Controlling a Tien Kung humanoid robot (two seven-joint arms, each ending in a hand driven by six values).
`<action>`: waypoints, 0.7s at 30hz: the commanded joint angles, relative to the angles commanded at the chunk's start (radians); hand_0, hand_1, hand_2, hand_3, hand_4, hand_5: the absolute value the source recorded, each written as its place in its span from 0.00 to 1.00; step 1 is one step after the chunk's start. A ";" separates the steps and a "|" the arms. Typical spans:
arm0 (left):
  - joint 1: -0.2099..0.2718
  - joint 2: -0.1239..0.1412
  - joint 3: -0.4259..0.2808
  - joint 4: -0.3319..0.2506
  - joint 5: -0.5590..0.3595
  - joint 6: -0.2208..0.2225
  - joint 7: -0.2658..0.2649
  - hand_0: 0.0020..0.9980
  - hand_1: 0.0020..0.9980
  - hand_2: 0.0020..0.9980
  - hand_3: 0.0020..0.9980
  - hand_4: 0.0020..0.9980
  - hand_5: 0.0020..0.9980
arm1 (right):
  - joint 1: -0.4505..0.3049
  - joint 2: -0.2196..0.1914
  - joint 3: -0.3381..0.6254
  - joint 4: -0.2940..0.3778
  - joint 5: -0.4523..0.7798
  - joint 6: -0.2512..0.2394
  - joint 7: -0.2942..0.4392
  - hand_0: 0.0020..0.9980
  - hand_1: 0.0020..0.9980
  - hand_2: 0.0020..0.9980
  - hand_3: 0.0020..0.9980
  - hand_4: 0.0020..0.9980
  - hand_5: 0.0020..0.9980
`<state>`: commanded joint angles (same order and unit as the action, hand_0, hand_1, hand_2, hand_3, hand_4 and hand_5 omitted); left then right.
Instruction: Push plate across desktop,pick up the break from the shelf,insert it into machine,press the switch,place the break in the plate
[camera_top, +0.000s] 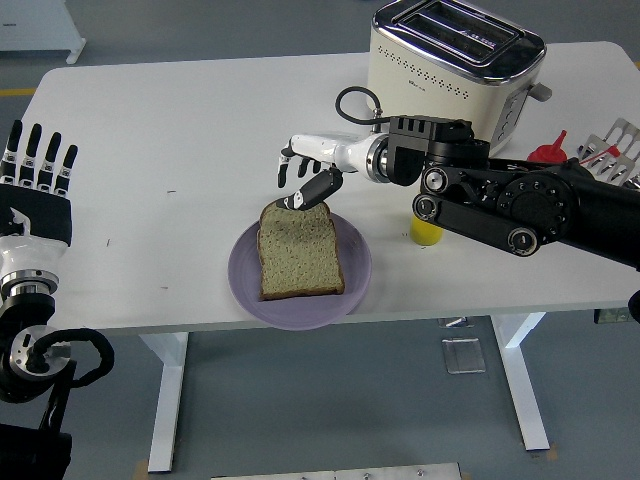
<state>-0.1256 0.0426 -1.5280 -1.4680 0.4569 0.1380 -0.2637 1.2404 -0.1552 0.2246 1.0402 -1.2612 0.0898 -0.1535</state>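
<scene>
Far right on the white table (170, 130) we see a red squeeze bottle (545, 153); nearer us and further left stands a small yellow container (426, 229).

No text can be read anywhere. The cream toaster (455, 68) at the upper right of the frame carries a small dark mark low on its front face, below the rows of dots, but it is too small and blurred to make out. Nothing else in the frame bears any visible print, label or number.
</scene>
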 joint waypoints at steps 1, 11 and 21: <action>0.000 0.000 0.000 0.000 0.000 0.000 0.000 0.84 0.85 0.87 0.82 0.56 1.00 | 0.002 -0.001 0.013 0.001 -0.004 -0.011 0.003 0.70 0.74 0.84 0.90 0.74 0.46; -0.003 0.001 -0.003 0.000 0.000 0.000 0.000 0.84 0.84 0.87 0.82 0.56 1.00 | 0.011 -0.030 0.169 0.068 -0.056 -0.063 0.000 0.69 0.73 0.81 0.89 0.71 0.43; 0.004 0.004 -0.004 -0.002 0.000 0.000 -0.001 0.84 0.84 0.87 0.81 0.56 1.00 | -0.048 -0.131 0.449 0.259 0.049 -0.238 0.045 0.67 0.70 0.74 0.81 0.54 0.37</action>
<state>-0.1216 0.0466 -1.5320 -1.4702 0.4566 0.1384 -0.2643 1.1927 -0.2858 0.6733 1.2992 -1.2126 -0.1481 -0.1085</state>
